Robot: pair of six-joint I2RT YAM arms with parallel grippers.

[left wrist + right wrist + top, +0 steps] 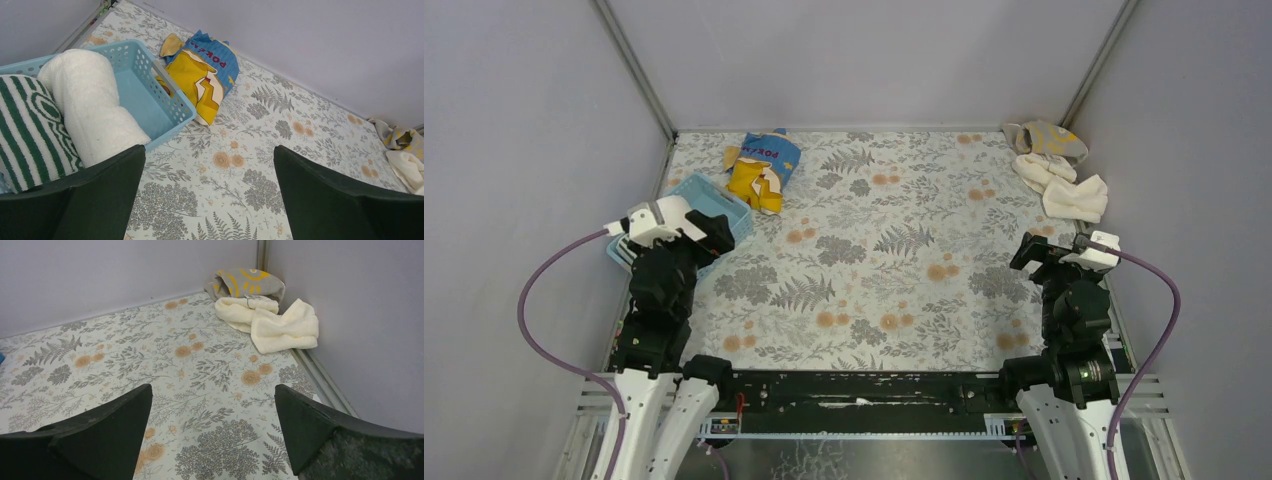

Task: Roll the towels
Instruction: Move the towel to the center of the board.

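Three loose towels lie in the far right corner: a beige towel with yellow marks and two cream-white towels in front of it, also in the right wrist view. A rolled cream-white towel and a rolled dark-and-white striped towel lie in the light blue basket. My left gripper is open and empty, above the basket's near right edge. My right gripper is open and empty, short of the corner towels.
A blue-and-yellow towel lies against the basket's far right side. The basket stands at the left wall. Grey walls close the table on the left, back and right.
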